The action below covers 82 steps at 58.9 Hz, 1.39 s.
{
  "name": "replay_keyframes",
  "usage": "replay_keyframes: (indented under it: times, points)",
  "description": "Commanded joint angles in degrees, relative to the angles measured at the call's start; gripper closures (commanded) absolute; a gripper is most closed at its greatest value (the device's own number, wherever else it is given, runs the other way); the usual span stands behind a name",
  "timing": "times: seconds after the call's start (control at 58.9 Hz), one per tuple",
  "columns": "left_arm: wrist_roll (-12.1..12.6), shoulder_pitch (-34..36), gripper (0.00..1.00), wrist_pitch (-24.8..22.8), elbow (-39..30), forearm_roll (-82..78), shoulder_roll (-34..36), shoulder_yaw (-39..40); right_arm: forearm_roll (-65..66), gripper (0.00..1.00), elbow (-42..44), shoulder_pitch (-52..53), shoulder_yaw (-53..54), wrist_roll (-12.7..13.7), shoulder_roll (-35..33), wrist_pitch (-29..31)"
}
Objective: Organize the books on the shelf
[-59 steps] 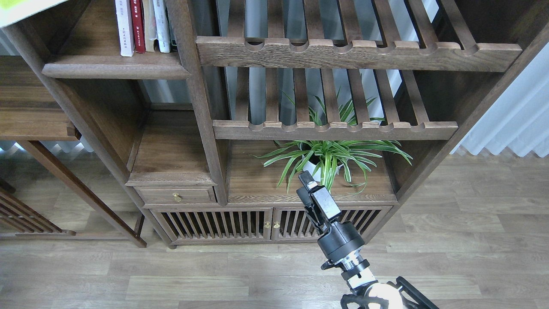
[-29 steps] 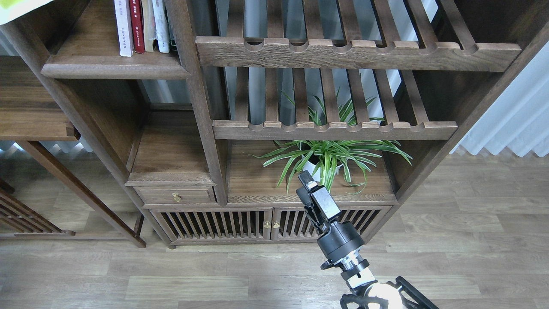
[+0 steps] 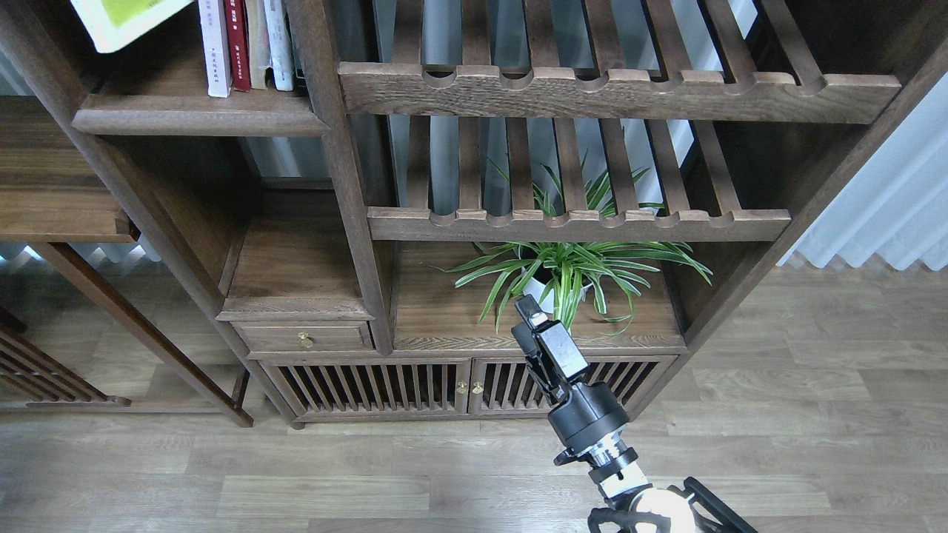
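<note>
Right gripper [image 3: 527, 311] idle low, fingers indistinguishable, state unclear. Just beyond: potted plant [image 3: 566, 270]. Far up-left: shelf [image 3: 200, 118] carrying upright books [image 3: 248, 44]; yellow-green book [image 3: 122, 18] tilted above shelf's free left end, presumably for insertion. Left gripper unseen.

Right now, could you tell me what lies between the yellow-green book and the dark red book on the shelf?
In the head view, one pale lavender-white book stands between the yellow-green book and the dark red book.
</note>
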<state>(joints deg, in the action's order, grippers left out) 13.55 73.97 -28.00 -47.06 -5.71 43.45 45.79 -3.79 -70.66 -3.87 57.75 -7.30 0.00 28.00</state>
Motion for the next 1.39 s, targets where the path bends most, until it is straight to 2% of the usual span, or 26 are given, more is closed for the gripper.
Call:
replay_keyframes:
  times: [0.0,0.323,0.629,1.121,1.376]
  points:
    - [0.16,1.08,1.0,0.0,2.58,-0.97,-2.05,0.09,0.01,0.02,0.0,0.0,0.17,0.0,0.0,0.0]
    - [-0.11,5.04,1.0,0.0,9.08,-9.74,-9.6,2.01,0.01,0.02,-0.09,0.0,0.52,-0.08,0.0,0.0]
    - [-2.22,5.39,1.0,0.0,8.3,-19.77,-14.18,3.78,-0.17,0.02,-0.18,-0.08,0.61,-0.08,0.0,0.0]
    - [-2.57,5.21,1.0,0.0,7.42,-27.95,-16.38,4.31,-0.43,0.02,-0.18,-0.26,0.78,-0.26,0.0,0.0]
    - [-2.57,2.93,1.0,0.0,6.72,-30.85,-15.85,6.24,-0.43,0.02,-0.27,-0.26,0.78,-0.35,0.0,0.0]
